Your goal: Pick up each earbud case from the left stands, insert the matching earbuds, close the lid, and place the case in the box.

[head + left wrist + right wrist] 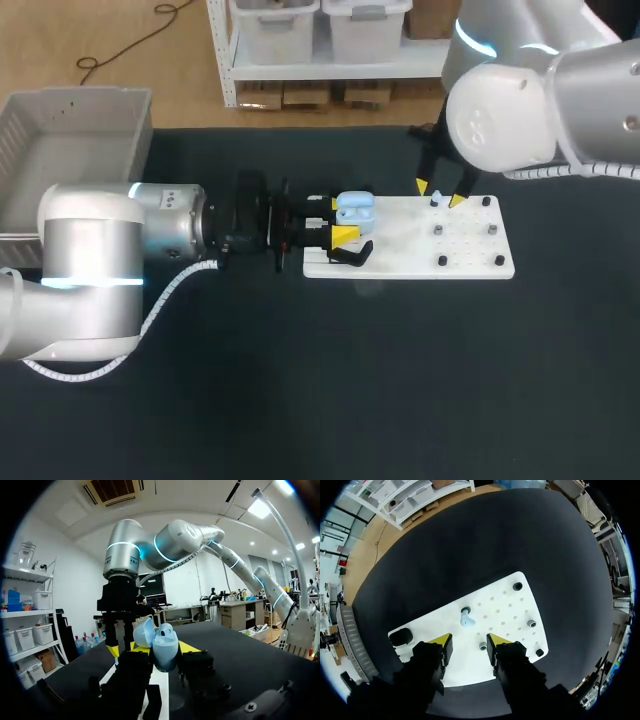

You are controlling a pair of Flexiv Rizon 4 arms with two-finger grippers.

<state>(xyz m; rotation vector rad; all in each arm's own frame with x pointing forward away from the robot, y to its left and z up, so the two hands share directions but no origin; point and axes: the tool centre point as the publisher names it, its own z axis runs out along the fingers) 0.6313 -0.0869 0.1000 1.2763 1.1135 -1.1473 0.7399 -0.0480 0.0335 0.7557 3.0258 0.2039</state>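
Earbud case, pale blue with its lid open, is clamped in the left gripper at the white board's 9 o'clock end. Right gripper (fingers apart, holding nothing) hangs over the board's 12 o'clock edge, a blue earbud just ahead.

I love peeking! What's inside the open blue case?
The blue case is open in the left gripper, and an earbud sits inside. One earbud stands outside, on the white board.
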